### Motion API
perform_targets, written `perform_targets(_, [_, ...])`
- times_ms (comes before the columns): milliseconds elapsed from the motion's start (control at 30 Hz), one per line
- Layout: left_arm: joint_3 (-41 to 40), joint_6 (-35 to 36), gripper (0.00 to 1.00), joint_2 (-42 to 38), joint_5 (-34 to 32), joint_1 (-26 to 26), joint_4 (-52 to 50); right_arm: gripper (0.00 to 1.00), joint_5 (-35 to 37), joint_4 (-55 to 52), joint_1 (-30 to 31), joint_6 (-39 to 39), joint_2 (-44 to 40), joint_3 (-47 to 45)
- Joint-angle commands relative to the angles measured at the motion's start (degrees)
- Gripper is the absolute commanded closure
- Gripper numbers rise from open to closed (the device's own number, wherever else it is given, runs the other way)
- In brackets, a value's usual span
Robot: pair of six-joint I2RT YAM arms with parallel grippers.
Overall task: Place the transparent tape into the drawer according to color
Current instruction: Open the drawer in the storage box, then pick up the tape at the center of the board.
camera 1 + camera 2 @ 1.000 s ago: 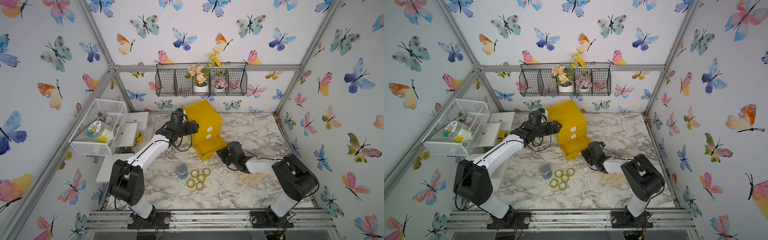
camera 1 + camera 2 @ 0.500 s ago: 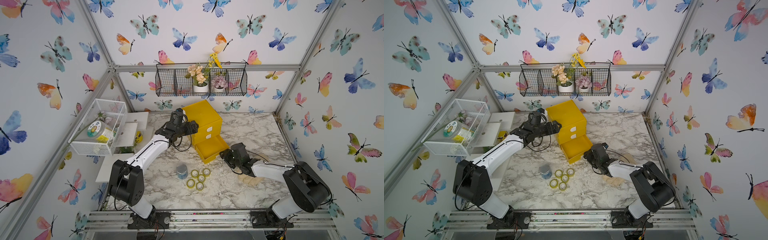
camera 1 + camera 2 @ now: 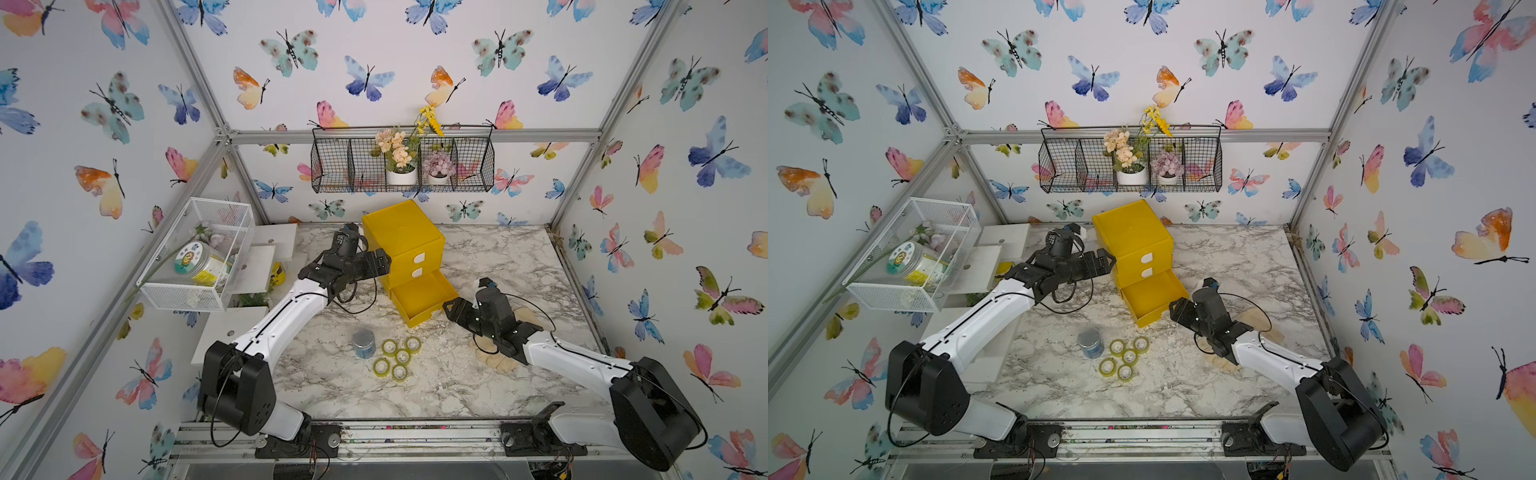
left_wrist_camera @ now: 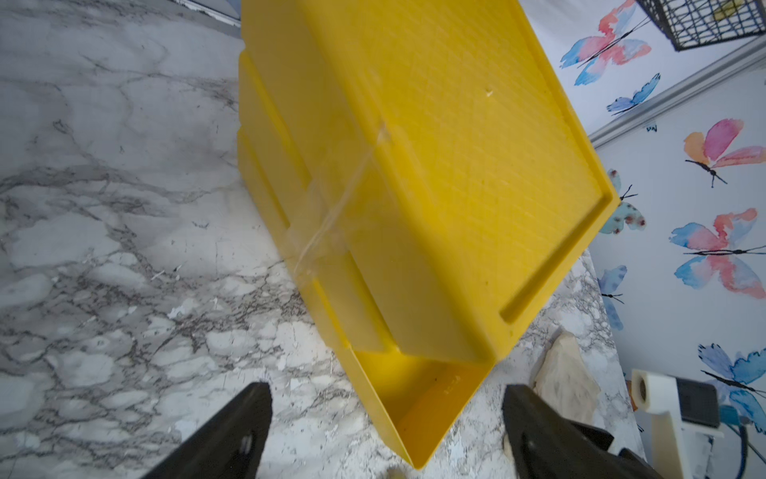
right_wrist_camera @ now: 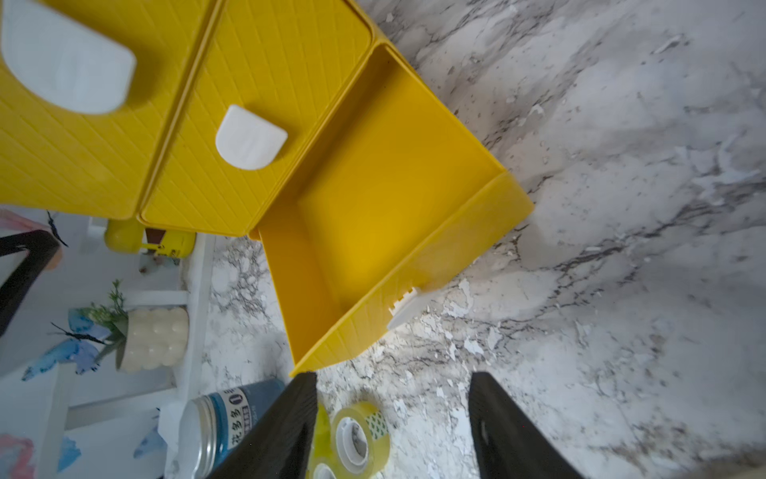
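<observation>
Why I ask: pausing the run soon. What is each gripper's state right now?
Left gripper: open, holding nothing.
Right gripper: open, holding nothing.

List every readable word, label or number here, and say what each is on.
"花多多0": sideways on the blue jar; the rest is hidden.
Clear jar in the white wire basket: labels too small to read.
Yellow container: label blurred.
</observation>
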Motion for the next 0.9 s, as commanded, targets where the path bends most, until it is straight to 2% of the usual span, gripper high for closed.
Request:
perform_targets(0, [-5.4, -1.5, 0.06, -6.4, 2.1, -1.0, -1.7, 0.36, -7.0, -5.6, 0.6, -11.6, -0.8, 0.2])
perform_targets(133, [-11.7, -2.9, 0.05, -13.0, 2.9, -1.4, -1.3, 0.36, -8.3, -8.4, 4.7, -17.1, 0.0, -0.2])
perform_targets(300, [-15.9, -3.6, 0.05, -20.1, 2.5, -1.6, -3.5, 0.36, -7.6, -7.5, 12.9, -21.5, 1.3, -0.5])
perform_targets(533, [-19.1, -3.6, 0.04, -29.5, -1.4, -1.6, -8.9, 0.35, -8.2, -12.2, 21.7, -28.1, 9.1, 4.6])
perform_targets(867, [-21.0, -3.4, 0.04, -34.6, -4.6, -1.6, -10.6, 0.32, -0.1, -17.4, 28.9, -31.2, 15.8, 12.0])
